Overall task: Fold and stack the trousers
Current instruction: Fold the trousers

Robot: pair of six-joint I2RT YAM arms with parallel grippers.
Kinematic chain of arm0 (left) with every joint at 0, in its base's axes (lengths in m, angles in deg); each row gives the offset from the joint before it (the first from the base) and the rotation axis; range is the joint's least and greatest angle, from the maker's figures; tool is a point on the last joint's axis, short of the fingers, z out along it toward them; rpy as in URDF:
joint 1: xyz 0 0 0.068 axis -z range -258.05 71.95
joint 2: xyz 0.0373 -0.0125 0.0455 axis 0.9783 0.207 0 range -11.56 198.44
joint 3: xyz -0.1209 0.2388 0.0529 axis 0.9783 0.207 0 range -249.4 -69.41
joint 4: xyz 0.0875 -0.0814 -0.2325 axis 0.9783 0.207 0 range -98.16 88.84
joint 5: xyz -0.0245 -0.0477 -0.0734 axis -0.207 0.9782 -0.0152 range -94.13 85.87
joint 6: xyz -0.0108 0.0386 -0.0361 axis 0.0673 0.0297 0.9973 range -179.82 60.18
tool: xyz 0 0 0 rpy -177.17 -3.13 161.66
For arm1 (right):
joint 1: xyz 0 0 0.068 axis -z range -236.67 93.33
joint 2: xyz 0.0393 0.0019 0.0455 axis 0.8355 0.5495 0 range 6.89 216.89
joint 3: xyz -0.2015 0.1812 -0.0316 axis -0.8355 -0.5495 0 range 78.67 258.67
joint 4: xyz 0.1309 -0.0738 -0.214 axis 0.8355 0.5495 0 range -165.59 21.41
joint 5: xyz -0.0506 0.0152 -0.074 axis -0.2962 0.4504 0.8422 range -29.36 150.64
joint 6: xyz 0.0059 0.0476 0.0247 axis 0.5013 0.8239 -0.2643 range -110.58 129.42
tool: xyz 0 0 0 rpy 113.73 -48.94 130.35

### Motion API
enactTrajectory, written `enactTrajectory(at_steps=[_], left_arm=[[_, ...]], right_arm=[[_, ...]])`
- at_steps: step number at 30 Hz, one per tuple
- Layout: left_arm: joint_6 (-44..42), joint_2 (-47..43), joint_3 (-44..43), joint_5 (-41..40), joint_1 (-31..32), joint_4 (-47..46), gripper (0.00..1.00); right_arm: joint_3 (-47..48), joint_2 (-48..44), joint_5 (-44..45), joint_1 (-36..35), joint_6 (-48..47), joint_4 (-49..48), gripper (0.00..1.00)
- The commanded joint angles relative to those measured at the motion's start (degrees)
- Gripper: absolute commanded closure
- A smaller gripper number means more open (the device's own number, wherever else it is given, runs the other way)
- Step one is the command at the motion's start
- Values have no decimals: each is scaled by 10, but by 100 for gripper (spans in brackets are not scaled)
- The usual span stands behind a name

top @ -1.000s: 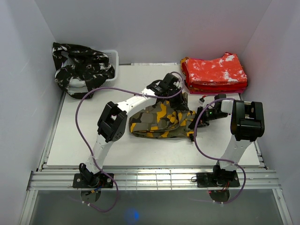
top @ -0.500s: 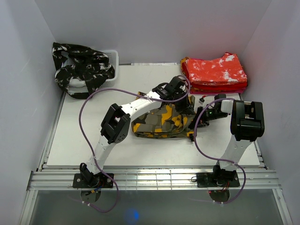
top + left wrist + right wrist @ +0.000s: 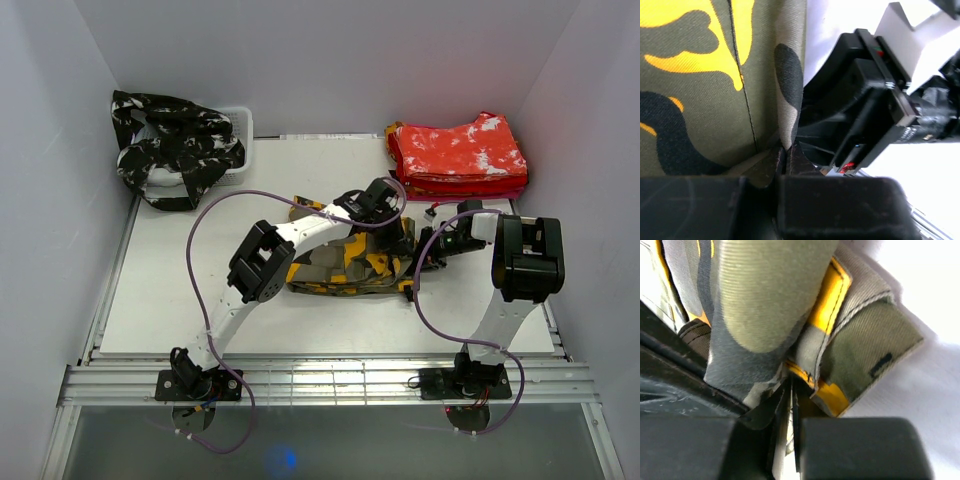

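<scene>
The olive trousers [image 3: 345,262] with orange-yellow and black patches lie folded in the middle of the table. My left gripper [image 3: 395,212] is over their far right end, shut on an edge of the cloth [image 3: 790,90]; the jaws pinch it at the tips [image 3: 785,157]. My right gripper [image 3: 425,250] is at their right end, shut on a fold of the same trousers [image 3: 805,355]. A folded red and white pair [image 3: 458,155] is stacked at the back right. A black and white pair [image 3: 175,145] hangs over a basket at the back left.
The white basket [image 3: 240,125] stands at the back left corner. White walls close in the table on three sides. The right arm's body [image 3: 865,105] is close beside my left gripper. Purple cables loop above the table by both arms.
My left gripper has carried the cloth edge to the right and down, close to my right gripper. The trousers are folded into a narrower bundle. The right gripper has hardly moved.
</scene>
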Motion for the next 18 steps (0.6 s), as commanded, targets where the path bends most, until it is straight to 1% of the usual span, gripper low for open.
enactTrajectory(at_steps=[1,2,3,4,6,8,9,10,12,13,15,16,18], left_arm=[[1,-24,5,15,6,-23,88],[-1,-28,6,16,5,-23,84],[-4,-34,7,20,5,-22,73],[-11,-39,7,19,4,-17,64],[-19,-48,8,24,1,-17,54],[-32,-64,5,23,-2,-10,48],[-36,-69,4,27,-7,-8,43],[-46,-84,4,29,-9,-6,36],[-55,-101,6,36,-16,-5,31],[-62,-118,5,37,-18,-8,21],[-88,-138,8,38,-22,-15,8],[-94,-148,11,38,-23,-20,3],[-101,-176,28,50,-29,-25,2]], right_arm=[[37,-41,40,8,-25,30,88],[46,-44,48,13,-37,49,87],[57,-46,63,25,-75,71,86],[81,-45,72,32,-98,123,86],[101,-41,101,55,-150,164,86],[126,-42,109,73,-178,209,86],[134,-44,120,89,-186,221,86],[144,-45,123,98,-200,231,85],[174,-45,123,114,-208,257,85],[185,-46,120,117,-208,262,84],[217,-41,92,117,-208,286,82],[227,-39,79,116,-202,291,78],[250,-34,39,113,-186,302,75]])
